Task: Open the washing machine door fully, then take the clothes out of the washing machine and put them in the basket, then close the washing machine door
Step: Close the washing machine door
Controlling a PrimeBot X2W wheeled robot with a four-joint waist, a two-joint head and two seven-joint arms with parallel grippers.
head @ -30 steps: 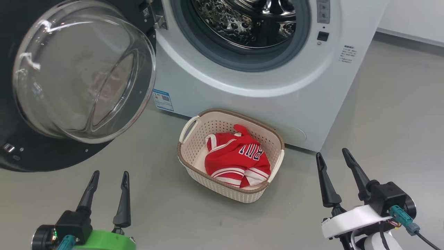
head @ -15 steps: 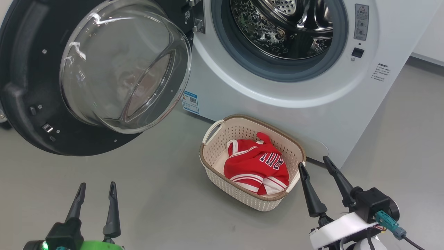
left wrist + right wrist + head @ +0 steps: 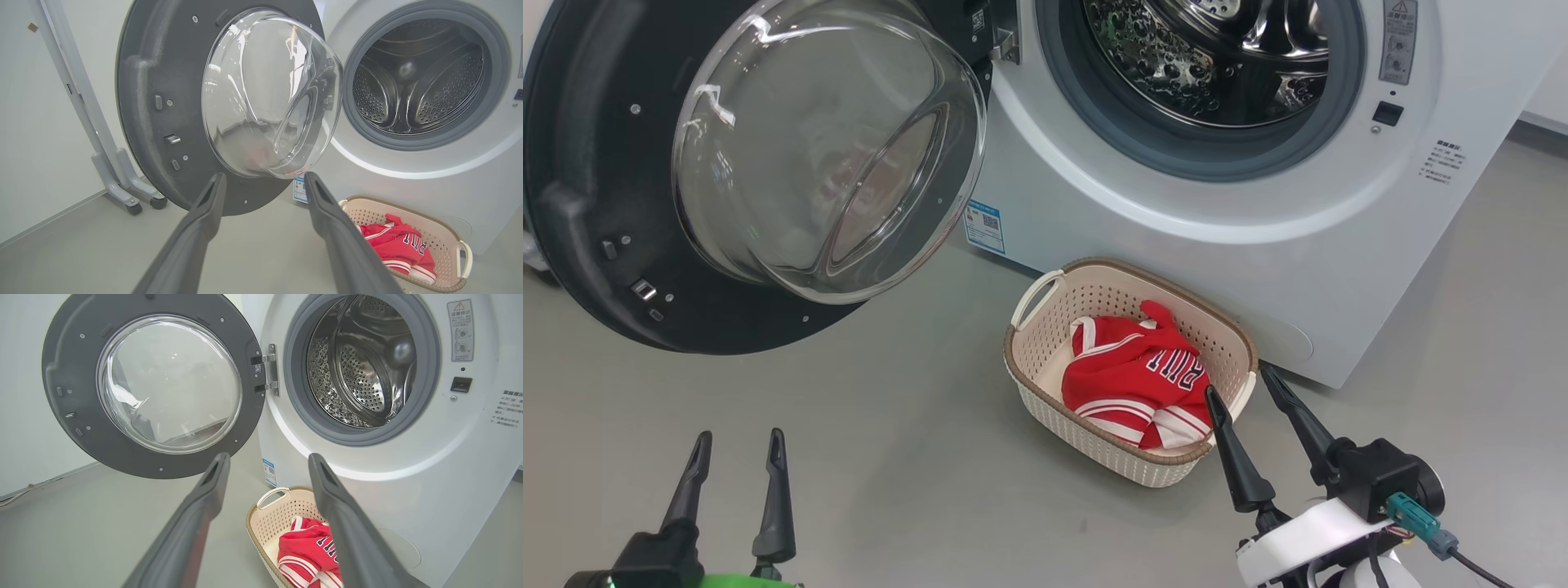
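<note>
Lying in the basket point(image 3: 1042, 347) are the clothes point(image 3: 1135, 380); left gripper point(image 3: 738, 435) and right gripper point(image 3: 1240, 380) gape empty.

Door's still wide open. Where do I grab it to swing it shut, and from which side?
Grip the washing machine door by its black rim at the free edge, opposite the hinge, approaching from the robot's left with the open left claw. The bulging glass bowl gives no hold; the far edge likely gives most leverage.

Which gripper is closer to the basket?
The right gripper: in the head view its open fingertips sit by the right end of the basket, next to the clothes. The left gripper sits apart, over the floor below the washing machine door.
</note>
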